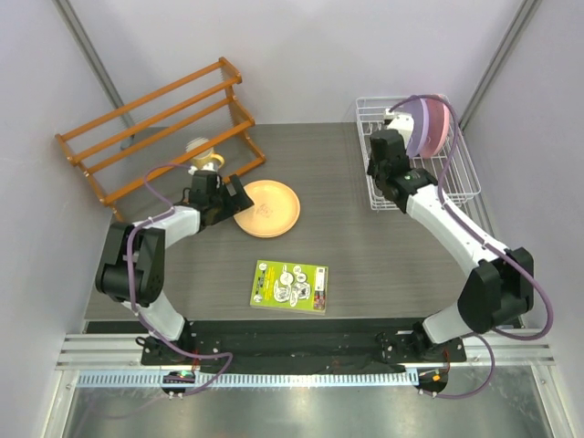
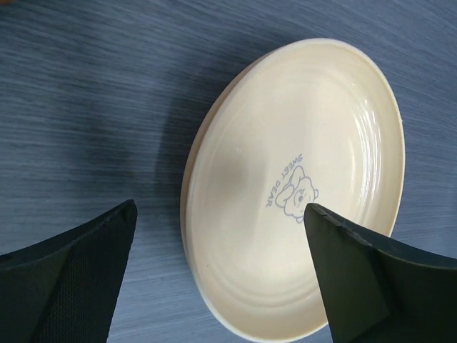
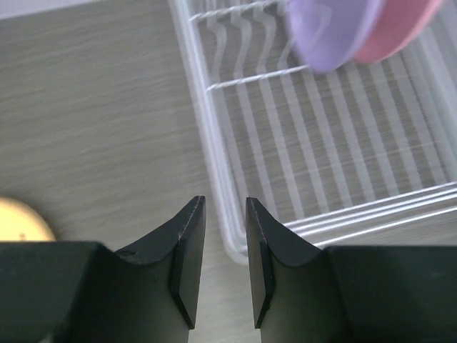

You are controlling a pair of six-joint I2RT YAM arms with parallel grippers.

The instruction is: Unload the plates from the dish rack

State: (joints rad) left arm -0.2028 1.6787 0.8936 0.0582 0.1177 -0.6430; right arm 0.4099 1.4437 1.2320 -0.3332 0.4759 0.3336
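Take the dish rack [image 1: 463, 182] [image 3: 335, 157] as your marker: it is white wire, rectangular, with a grid base and thin rails, and it sits at the back right corner of the dark, wood-grained table [image 1: 365, 255], hard against the right edge. Two plates stand on edge inside it at its far end. The lilac purple plate [image 1: 422, 128] [image 3: 325, 32] is nearer the rack's left side, and the pink plate [image 1: 442, 123] [image 3: 403, 25] is just behind it, the two overlapping. Both are smooth, round and shallow. The nearer stretch of the rack's base is bare wire.

The orange-yellow plate [image 1: 266, 208] [image 2: 300, 186] is out of the rack. It lies flat on the table well to the rack's left, glossy, with faint rings inside its rim and a small bear print near the middle.

Your left gripper [image 2: 220, 211] is released – its dark fingers stand wide apart above that plate's near edge and clasp nothing. Your right gripper [image 3: 225, 204] hovers over the rack's left rail near the front corner. Its jaws are a narrow slit apart with only table and wire showing between them, so nothing is held.

For room, you have open tabletop between the rack and the flat plate. A green-and-yellow booklet [image 1: 289, 286] lies left of the rack and closer to the arm bases. A slatted orange-brown wooden rack [image 1: 155, 128] stands at the back corner opposite the dish rack – well apart from it
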